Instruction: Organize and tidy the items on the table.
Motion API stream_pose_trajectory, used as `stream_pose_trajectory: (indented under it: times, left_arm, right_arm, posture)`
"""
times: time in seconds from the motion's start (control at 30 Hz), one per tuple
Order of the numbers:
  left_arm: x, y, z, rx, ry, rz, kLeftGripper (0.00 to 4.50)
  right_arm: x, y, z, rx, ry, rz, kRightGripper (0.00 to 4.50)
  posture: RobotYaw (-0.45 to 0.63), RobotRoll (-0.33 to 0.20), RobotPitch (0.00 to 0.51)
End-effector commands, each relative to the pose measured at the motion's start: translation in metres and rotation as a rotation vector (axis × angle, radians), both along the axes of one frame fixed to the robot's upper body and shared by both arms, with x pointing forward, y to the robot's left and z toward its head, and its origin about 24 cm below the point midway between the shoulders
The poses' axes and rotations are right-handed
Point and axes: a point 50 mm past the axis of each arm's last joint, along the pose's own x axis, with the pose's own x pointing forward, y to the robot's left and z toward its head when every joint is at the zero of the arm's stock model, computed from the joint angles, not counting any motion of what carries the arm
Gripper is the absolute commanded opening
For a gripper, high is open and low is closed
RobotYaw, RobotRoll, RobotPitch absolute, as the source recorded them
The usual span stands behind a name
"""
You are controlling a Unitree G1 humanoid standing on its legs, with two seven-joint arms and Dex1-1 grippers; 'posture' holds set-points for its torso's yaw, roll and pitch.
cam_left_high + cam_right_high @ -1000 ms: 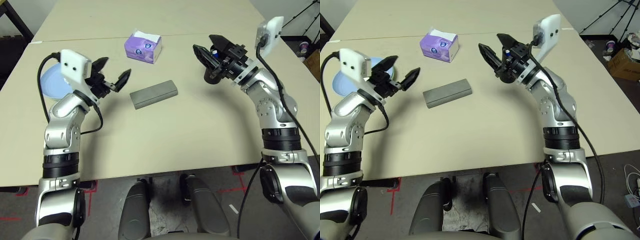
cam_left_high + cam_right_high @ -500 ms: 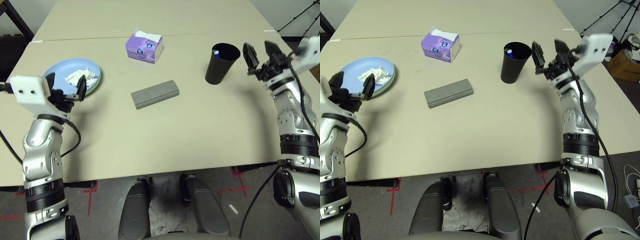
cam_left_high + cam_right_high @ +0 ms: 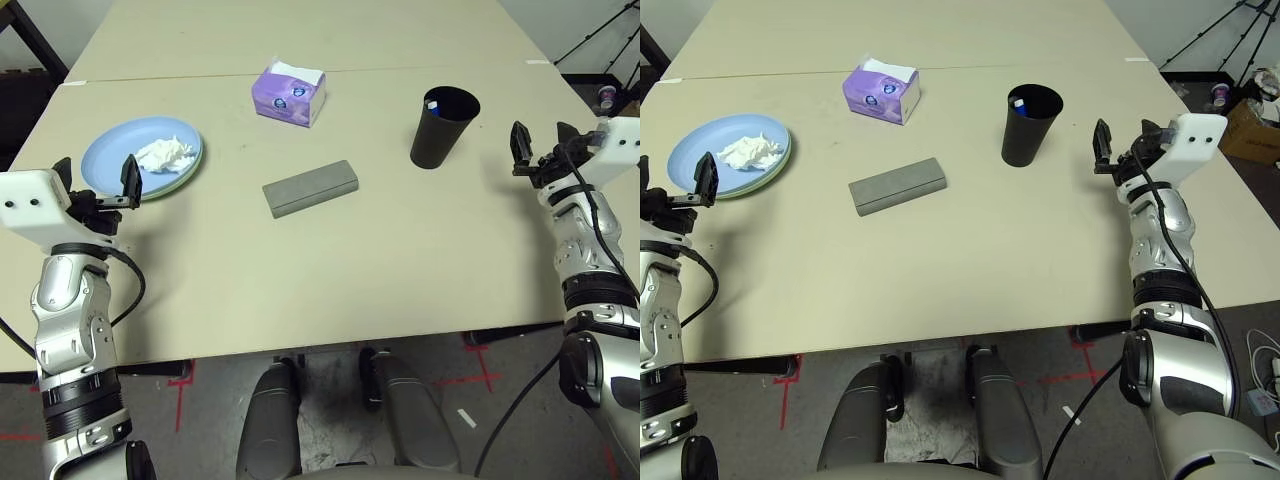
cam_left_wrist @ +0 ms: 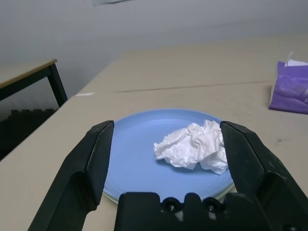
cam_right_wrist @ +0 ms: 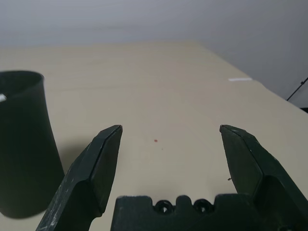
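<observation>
Now tissue [image 3: 164,154] on plate [image 3: 110,160], marker in cup [image 3: 441,127]; both grippers gape empty.

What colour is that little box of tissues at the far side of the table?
The tissue box is purple with a white top, clearest in the left eye view.

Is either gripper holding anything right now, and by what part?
Nothing is held. The left gripper and the right gripper are both open and empty.

Left gripper [image 3: 96,178] and right gripper [image 3: 543,146] at opposite sides, both empty, fingers spread wide.
</observation>
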Motion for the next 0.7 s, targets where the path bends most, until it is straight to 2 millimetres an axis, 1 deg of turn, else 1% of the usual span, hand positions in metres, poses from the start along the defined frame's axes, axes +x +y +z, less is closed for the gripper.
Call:
stream_pose_trajectory:
  times: [0.03, 0.5, 0.7]
  left_arm:
    - [0.0005, 0.0001, -0.0107, -0.005, 0.034, -0.01, 4.5]
    - [0.0034, -0.001, -0.0158, -0.04, 0.052, -0.039, 4.5]
    - [0.0052, -0.0014, -0.0171, -0.05, 0.053, -0.044, 4.5]
  right_arm:
    - [-0.0003, -0.0035, 0.0007, -0.011, 0.002, 0.006, 4.46]
    - [-0.0002, -0.0032, 0.0, -0.015, 0.013, 0.024, 4.46]
    - [0.0002, -0.0029, 0.0003, -0.015, 0.014, 0.029, 4.46]
  posture:
    - [-0.03, 0.0, 0.194]
    - [-0.04, 0.0, 0.192]
    - [-0.04, 0.0, 0.181]
